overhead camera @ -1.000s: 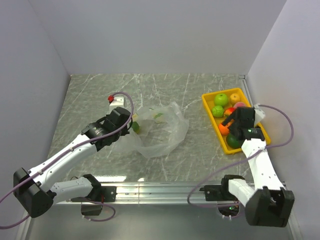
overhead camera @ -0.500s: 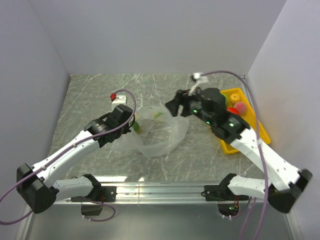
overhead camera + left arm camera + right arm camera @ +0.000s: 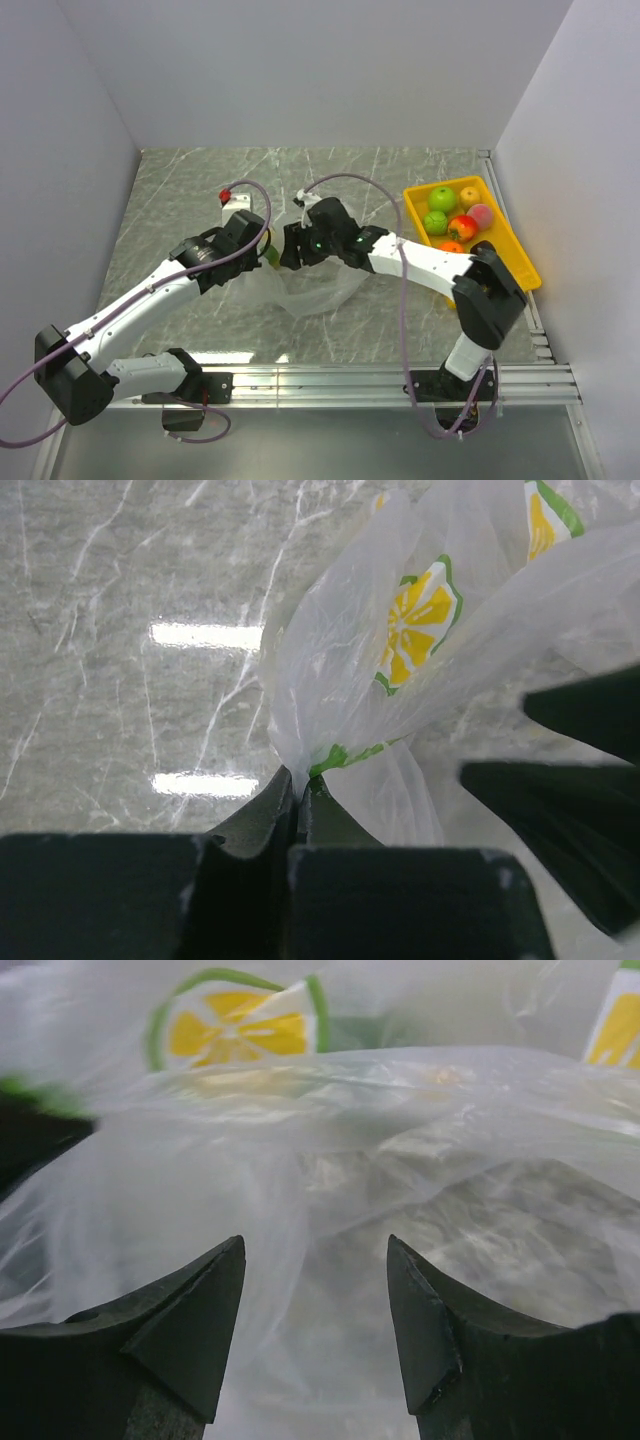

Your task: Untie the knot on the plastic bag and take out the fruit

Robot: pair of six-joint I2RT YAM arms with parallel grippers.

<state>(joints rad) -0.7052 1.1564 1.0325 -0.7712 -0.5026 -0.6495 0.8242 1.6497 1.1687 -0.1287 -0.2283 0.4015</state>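
Observation:
The clear plastic bag (image 3: 325,285) lies crumpled mid-table, with lemon-slice prints on it (image 3: 420,620). My left gripper (image 3: 262,250) is shut on a pinch of the bag's film at its left edge (image 3: 300,785). My right gripper (image 3: 290,250) has reached across and is open, right next to the left one. Its fingertips (image 3: 232,1255) stand apart with bag film just in front of them (image 3: 330,1140). Its dark fingers (image 3: 560,810) show in the left wrist view. I see no tied knot. I cannot make out any fruit inside the bag.
A yellow tray (image 3: 525,262) at the right holds several fruits: green apples (image 3: 441,199), a red one (image 3: 461,226), a pink one and an orange one. A small white block with a red cap (image 3: 232,200) is part of the left gripper. Walls close in on three sides.
My right arm has swung from the yellow tray leftward across the table to the bag, ending beside the left gripper. The left gripper has kept its hold with little movement.

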